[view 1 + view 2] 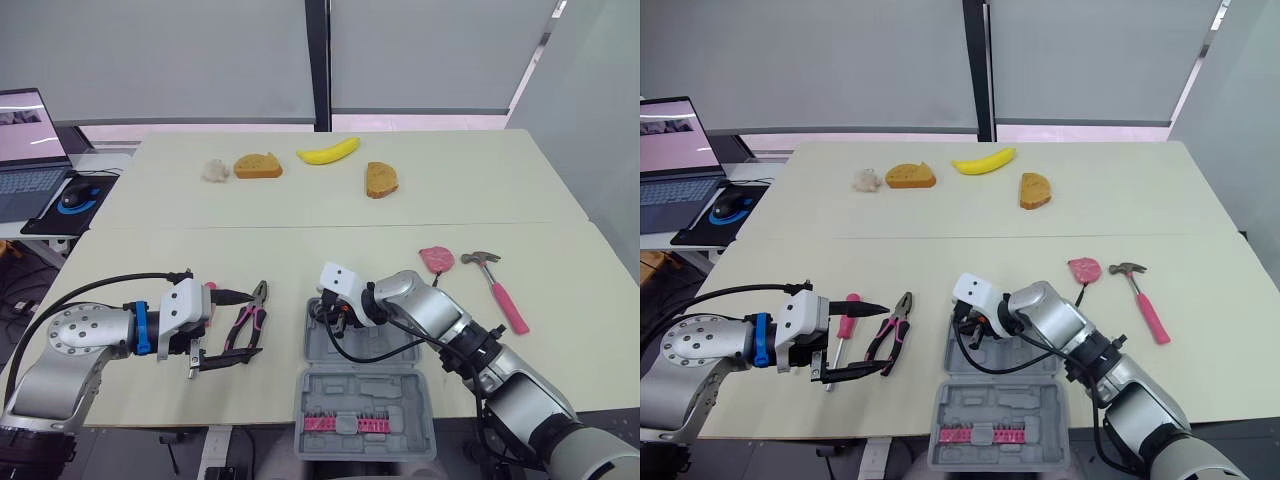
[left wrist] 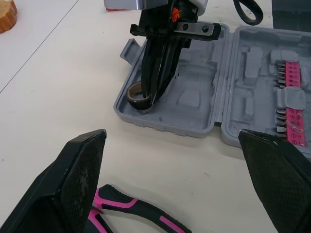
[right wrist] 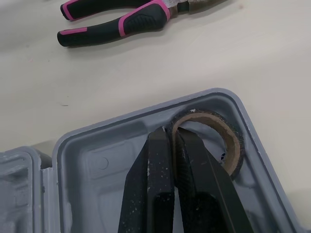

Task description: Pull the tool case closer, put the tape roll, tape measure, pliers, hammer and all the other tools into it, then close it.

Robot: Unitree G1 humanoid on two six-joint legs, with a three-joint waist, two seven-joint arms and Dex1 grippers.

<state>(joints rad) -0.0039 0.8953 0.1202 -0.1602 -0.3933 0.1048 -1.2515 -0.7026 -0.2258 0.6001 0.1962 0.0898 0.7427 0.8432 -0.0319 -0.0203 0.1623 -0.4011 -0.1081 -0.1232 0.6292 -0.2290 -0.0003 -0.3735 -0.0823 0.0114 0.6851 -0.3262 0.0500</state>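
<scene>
Stereo overhead; wrists near tool case (image 2: 194, 99)

A pale table (image 1: 300, 200) filled the room's middle. Grey blinds (image 1: 180, 60) covered the far windows, split by a dark post (image 1: 318, 60). On the left, a side desk (image 1: 105, 160) held a laptop (image 1: 30, 150).

— Bright, even daylight, coming through the pale blinds (image 1: 170, 55) at the far side; no hard glare on the tabletop (image 1: 300, 200).
— Shadows are soft, then?
— Yes. Faint ones lie under the banana (image 1: 328, 152) and the hammer (image 1: 500, 292); a darker one sits inside the tool case (image 3: 97, 165), beside the tape roll (image 3: 235, 145).
— Any hot spots?
— The laptop screen (image 1: 25, 125) at the far left glows pale against its dark surroundings.
</scene>
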